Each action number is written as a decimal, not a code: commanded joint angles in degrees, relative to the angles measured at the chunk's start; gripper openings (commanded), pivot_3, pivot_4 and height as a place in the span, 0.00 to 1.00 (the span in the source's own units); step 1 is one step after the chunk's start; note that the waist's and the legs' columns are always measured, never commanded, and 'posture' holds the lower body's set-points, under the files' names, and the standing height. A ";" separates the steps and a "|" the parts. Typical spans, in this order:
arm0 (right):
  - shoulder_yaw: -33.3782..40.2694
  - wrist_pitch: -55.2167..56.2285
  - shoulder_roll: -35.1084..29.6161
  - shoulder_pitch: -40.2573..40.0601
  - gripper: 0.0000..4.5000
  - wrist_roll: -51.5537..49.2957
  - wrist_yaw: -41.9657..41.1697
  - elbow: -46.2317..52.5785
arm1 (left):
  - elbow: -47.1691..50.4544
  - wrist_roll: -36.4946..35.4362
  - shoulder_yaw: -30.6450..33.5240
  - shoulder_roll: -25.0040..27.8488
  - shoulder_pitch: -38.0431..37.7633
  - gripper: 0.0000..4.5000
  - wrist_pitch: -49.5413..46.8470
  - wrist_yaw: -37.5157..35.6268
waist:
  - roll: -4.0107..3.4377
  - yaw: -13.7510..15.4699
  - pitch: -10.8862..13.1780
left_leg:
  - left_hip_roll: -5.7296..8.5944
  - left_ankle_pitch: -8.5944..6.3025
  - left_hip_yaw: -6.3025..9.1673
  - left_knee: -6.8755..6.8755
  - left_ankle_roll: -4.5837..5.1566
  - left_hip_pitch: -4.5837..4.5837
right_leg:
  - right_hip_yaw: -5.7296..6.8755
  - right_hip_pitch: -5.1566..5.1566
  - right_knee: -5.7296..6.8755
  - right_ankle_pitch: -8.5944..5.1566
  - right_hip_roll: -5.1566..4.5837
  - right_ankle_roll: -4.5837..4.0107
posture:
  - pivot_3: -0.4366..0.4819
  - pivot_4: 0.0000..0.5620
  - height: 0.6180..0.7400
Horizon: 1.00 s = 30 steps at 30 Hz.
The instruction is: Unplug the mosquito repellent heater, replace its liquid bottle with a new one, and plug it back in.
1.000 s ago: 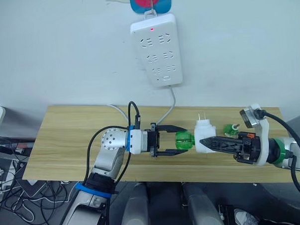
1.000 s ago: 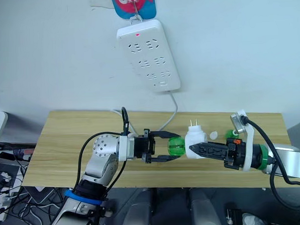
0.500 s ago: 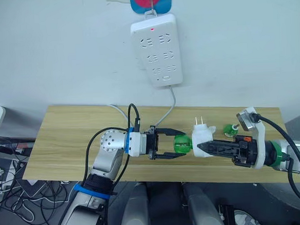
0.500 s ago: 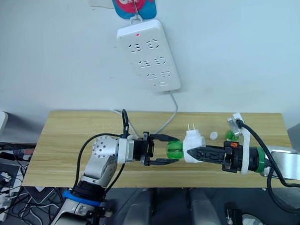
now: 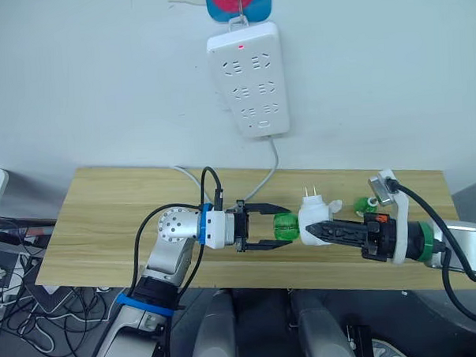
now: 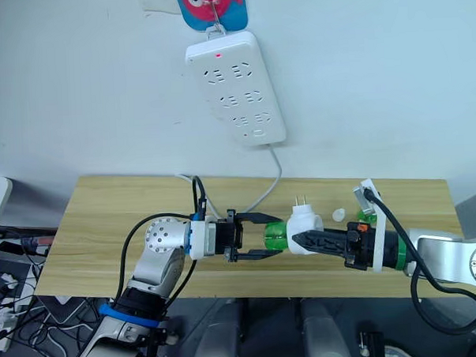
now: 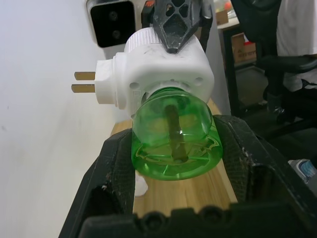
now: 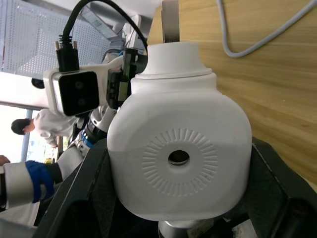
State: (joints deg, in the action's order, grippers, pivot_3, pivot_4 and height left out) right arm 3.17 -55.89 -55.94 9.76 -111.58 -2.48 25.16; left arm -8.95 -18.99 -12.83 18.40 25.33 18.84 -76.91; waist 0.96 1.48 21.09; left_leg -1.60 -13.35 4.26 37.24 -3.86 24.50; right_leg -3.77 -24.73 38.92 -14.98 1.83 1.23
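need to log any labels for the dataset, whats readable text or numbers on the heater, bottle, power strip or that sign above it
None can be read.
Mosquito repellent heater: a ring of moulded ticks round a hole, no lettering.
Liquid bottle: raised ridges near its base, no words.
Power strip: a red light and sockets, no legible print.
Sign above it: a cartoon picture, no text visible.
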 commanded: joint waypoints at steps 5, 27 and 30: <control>-0.42 1.64 2.26 0.27 0.66 -1.42 2.71 3.66 | 3.05 -1.86 -1.35 -1.78 0.24 0.50 0.33 -0.52 | 0.00 0.00 0.00 | -0.02 0.00 0.00 0.02 0.00 0.00 | 0.01 0.00 0.02 0.00 -0.01 0.00 | 0.64 0.60 1.00; 0.39 0.03 -0.13 -2.95 0.99 -1.42 -4.39 3.58 | 3.13 -1.90 -1.25 -1.39 0.68 0.50 -1.83 0.18 | 0.00 -0.02 0.00 | -0.01 0.00 0.04 0.13 0.01 0.01 | 0.00 0.02 0.08 0.01 0.00 -0.01 | 0.64 0.62 1.00; -0.42 1.38 0.95 -4.12 0.99 -1.42 -4.14 5.11 | 2.43 -1.64 -1.01 -1.92 1.31 0.50 -2.56 1.69 | 0.00 -0.01 0.00 | -0.01 0.00 0.05 0.14 0.01 0.03 | 0.00 0.02 0.07 0.01 -0.02 -0.01 | 0.64 0.62 1.00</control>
State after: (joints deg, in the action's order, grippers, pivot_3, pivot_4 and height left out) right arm 3.07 -55.29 -55.54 6.20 -111.56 -5.40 26.80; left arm -7.94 -20.20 -14.21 17.03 26.23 16.50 -76.30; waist 0.96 1.48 21.09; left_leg -1.61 -13.35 4.32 37.38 -3.85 24.54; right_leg -3.77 -24.71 39.00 -14.97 1.82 1.23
